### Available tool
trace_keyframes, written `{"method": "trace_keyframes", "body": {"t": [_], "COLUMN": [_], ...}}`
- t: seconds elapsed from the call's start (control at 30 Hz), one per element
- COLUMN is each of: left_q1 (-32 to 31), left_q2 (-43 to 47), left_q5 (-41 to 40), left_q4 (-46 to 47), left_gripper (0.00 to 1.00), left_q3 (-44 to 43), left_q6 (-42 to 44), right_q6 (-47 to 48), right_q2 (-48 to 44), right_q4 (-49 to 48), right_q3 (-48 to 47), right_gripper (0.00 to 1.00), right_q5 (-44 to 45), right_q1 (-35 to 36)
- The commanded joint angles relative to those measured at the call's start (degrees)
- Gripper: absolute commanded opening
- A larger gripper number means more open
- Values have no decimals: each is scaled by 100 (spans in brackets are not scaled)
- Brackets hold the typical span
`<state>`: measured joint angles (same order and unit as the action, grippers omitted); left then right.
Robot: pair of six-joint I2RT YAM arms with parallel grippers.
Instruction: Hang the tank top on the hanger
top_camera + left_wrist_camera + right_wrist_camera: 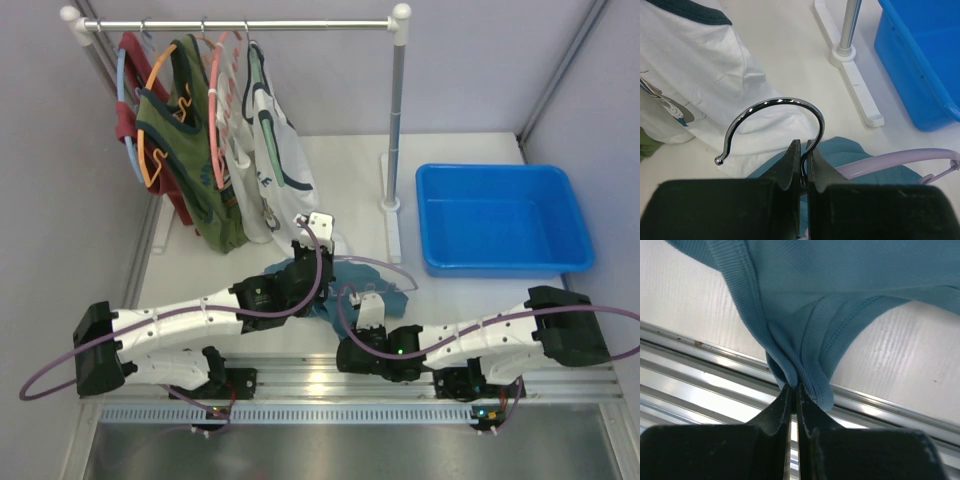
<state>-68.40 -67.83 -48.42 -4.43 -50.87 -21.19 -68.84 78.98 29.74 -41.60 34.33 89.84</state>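
Note:
The teal tank top [388,296] lies bunched on the table between the two arms. The lavender hanger [386,266] lies partly on it, one arm curving out to the right. My left gripper [302,258] is shut on the base of the hanger's metal hook [780,102]; the lavender arm [900,159] runs off right over the tank top [847,150]. My right gripper [362,303] is shut on a ribbed hem fold of the tank top [840,290], near the table's front edge. In the wrist views both grippers' [801,152] [792,389] jaws are pressed together.
A clothes rack [240,24] at the back left carries several hung garments, among them an olive patterned top [195,150] and a white top [277,150] close behind my left gripper. The rack's foot [391,215] and a blue bin [500,215] stand right. An aluminium rail [705,390] lines the front edge.

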Motion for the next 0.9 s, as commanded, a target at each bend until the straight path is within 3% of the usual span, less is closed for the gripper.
{"method": "trace_keyframes", "body": {"t": [0.0, 0.87], "left_q1": [29, 29], "left_q2": [270, 1668], "left_q5": [-44, 369], "left_q4": [197, 733], "left_gripper": [0, 0], "left_q3": [-72, 631], "left_q6": [-96, 554], "right_q6": [-454, -1035], "right_q2": [-348, -2922], "right_q4": [356, 2677], "right_q3": [117, 241], "right_gripper": [0, 0], "right_q5": [417, 1225], "right_q1": [33, -512]}}
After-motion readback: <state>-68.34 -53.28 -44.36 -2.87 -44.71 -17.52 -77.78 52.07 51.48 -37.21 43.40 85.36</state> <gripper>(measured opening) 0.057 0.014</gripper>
